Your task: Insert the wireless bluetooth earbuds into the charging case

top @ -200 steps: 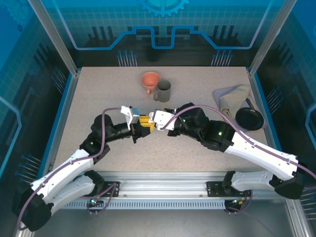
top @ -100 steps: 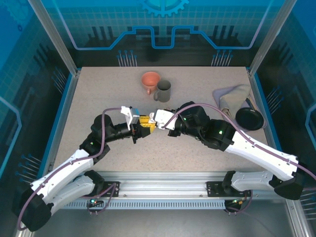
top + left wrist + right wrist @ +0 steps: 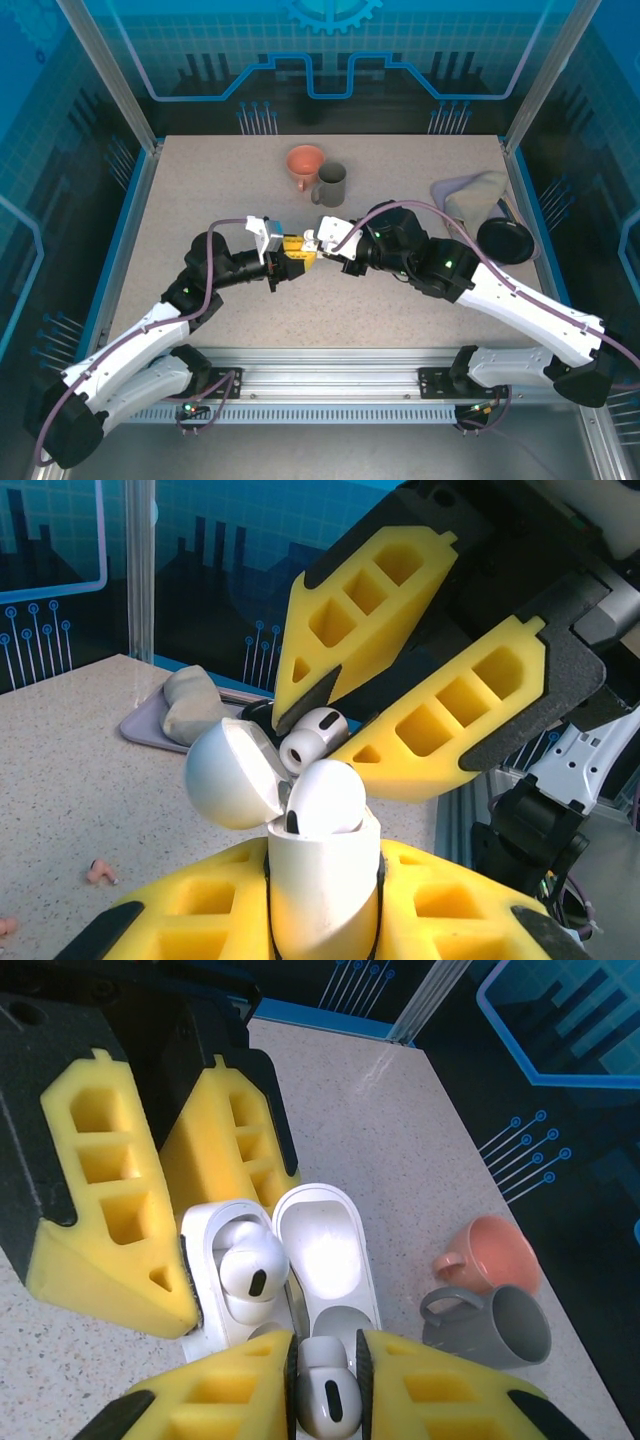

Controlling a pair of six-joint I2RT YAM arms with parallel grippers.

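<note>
Earbud [image 3: 325, 1405], white: pinched between right gripper [image 3: 327, 1360] pads, just right of open charging case [image 3: 205, 1260], stem roughly parallel to seated earbud [image 3: 250, 1270]. Left gripper [image 3: 322, 865] clamped on case body, lid [image 3: 228, 775] open. Likely needs short leftward shift into case.

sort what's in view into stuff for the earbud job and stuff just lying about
For the job: white charging case, white earbud sitting in it, second white earbud held close to it.
Lying about: pink cup, grey mug, cloth, black bowl, tiny pink thing on the table.
</note>
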